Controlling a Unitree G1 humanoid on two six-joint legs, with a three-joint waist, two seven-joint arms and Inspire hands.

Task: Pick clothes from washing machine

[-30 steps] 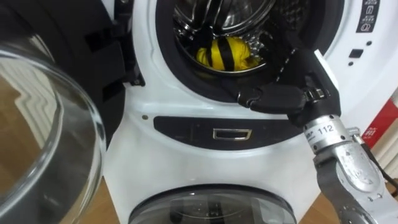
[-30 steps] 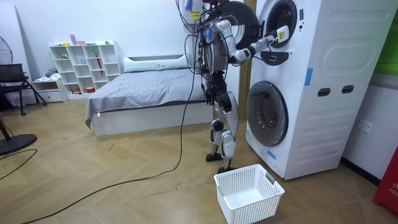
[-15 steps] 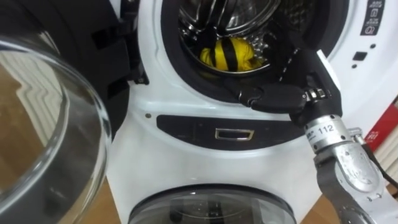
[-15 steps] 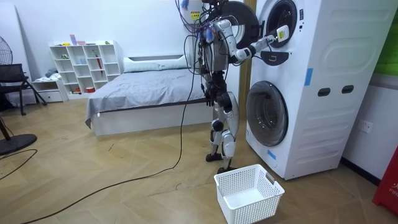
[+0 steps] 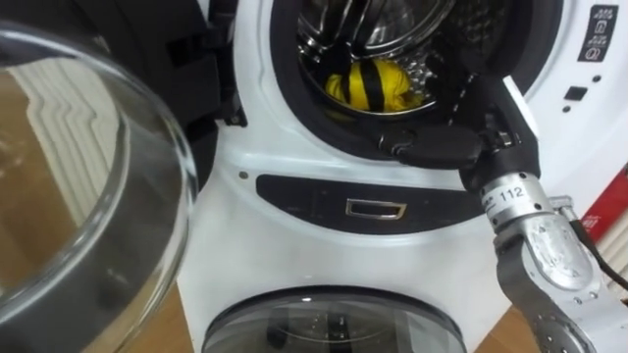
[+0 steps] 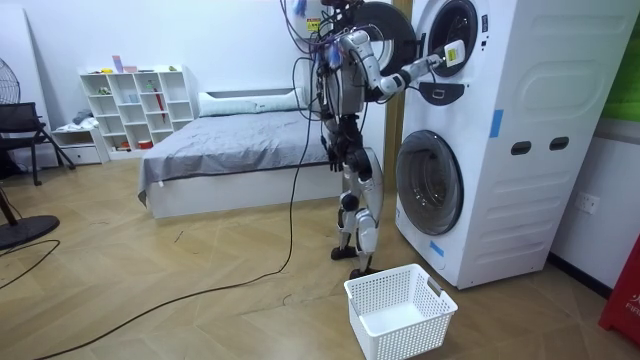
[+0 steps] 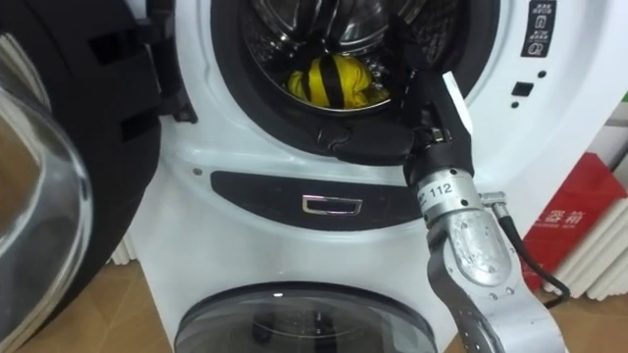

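A yellow and black striped cloth [image 5: 376, 84] lies in the drum of the upper washing machine [image 5: 294, 157], whose door [image 5: 88, 186] stands swung open at the left. My right hand [image 5: 439, 148] rests on the lower right rim of the drum opening, fingers straight and reaching up along the rim, thumb pointing left. It is beside the cloth and does not touch it. In the room view I stand upright before the stacked machines [image 6: 480, 140], right arm raised to the upper drum. My left hand [image 6: 329, 150] hangs low by my hip, too small to read.
A second front-loader with a shut glass door [image 5: 334, 324] sits below the upper machine. A white laundry basket [image 6: 400, 311] stands on the wood floor by my feet. A bed [image 6: 230, 150] and a white shelf [image 6: 135, 105] are behind me.
The whole eye picture has shifted a little to the right, so the camera moved. My right hand stays at the drum rim, and the cloth lies as before.
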